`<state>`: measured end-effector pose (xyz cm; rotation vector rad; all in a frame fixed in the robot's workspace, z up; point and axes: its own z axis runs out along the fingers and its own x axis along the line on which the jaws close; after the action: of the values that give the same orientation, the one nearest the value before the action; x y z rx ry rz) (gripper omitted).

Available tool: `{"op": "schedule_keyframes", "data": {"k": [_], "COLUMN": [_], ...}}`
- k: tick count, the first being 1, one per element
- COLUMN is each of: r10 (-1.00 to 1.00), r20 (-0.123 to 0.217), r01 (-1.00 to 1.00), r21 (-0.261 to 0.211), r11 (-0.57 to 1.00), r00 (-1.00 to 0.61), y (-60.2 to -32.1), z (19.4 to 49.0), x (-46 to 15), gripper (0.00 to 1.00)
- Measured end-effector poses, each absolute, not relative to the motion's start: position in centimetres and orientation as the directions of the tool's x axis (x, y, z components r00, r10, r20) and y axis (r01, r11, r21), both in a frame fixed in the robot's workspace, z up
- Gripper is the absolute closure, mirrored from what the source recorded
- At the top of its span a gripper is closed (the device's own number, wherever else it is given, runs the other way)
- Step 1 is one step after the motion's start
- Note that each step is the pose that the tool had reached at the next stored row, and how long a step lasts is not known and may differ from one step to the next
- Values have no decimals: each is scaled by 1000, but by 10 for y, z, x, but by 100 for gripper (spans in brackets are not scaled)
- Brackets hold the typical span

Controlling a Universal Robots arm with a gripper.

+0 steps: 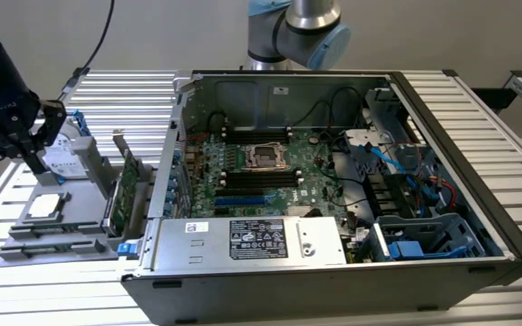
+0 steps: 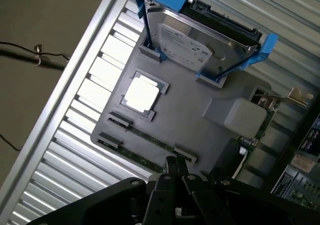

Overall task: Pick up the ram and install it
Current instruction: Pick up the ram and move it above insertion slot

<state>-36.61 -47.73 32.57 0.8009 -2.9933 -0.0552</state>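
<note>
Hand point(image 2: 176, 164), fingers together, sits over the ram point(image 2: 150, 141).

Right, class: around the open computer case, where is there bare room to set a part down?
Bare slatted table lies in front of the grey tray, toward the camera, and along the computer case on the exterior view's right. Crowded: the tray, with the shut hand over it, and the case's inside.

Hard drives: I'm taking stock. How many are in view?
1. The hard drive stands on edge on the grey holder, at the exterior view's left. Others may be hidden inside the computer case.
</note>
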Motion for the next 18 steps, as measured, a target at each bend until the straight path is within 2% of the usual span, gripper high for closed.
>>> {"op": "schedule_keyframes", "data": {"k": [18], "r10": [-752], "r20": [32], "r01": [-750], "r21": [45], "r11": [659], "r00": [-659], "y": [-477], "z": [319], "x": [-366], "gripper": [89]}}
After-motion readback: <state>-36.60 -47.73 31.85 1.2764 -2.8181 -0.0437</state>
